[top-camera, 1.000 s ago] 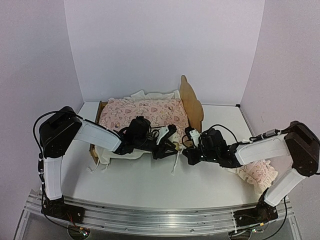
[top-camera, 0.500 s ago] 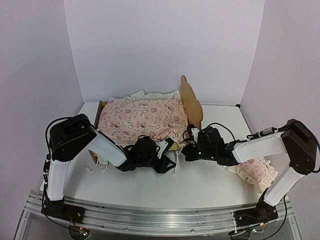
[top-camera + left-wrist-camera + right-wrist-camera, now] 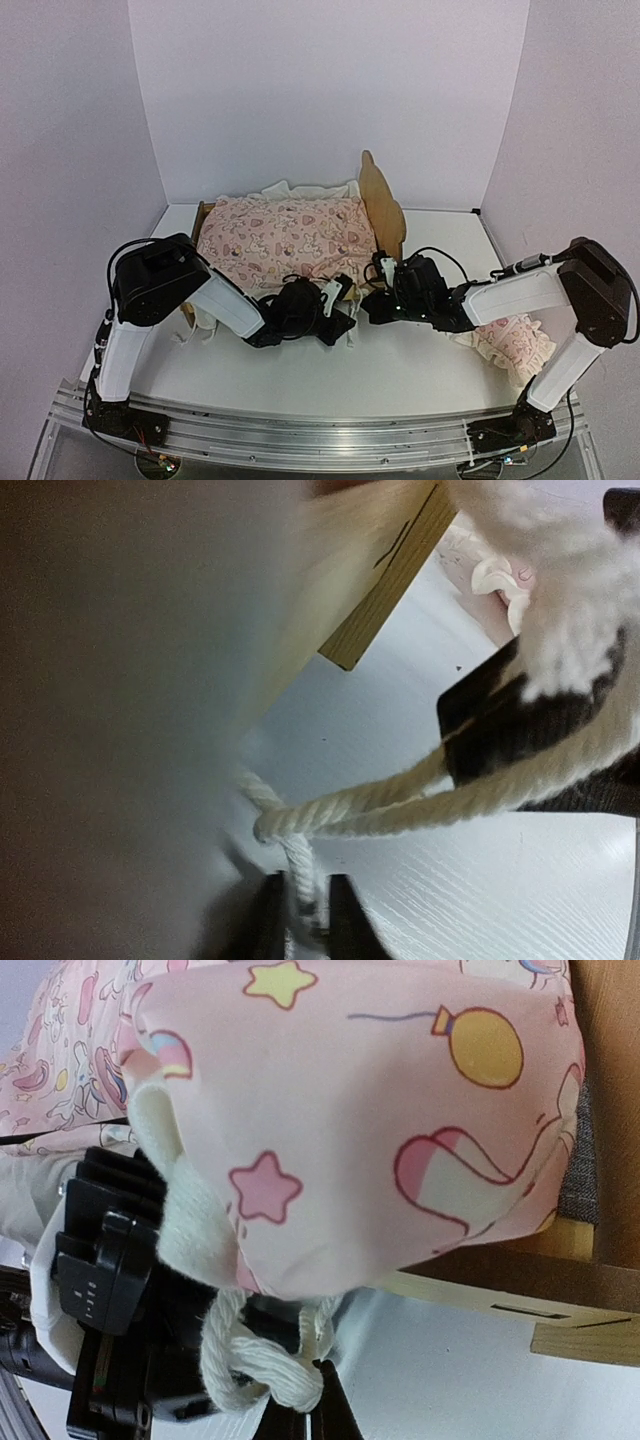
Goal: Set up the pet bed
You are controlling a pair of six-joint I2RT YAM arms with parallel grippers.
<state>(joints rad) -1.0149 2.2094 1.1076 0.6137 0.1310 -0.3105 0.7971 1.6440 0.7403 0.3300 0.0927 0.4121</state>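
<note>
The pet bed (image 3: 383,200) is pale wood with an ear-shaped headboard, and a pink heart-print quilt (image 3: 285,235) lies over it. It stands toward 12 o'clock on the table (image 3: 400,372). The bed lies at 11 o'clock from the left gripper (image 3: 340,318), whose jaws pinch a white cord (image 3: 400,800). It lies at 10 o'clock from the right gripper (image 3: 376,298), whose jaws are together.
</note>
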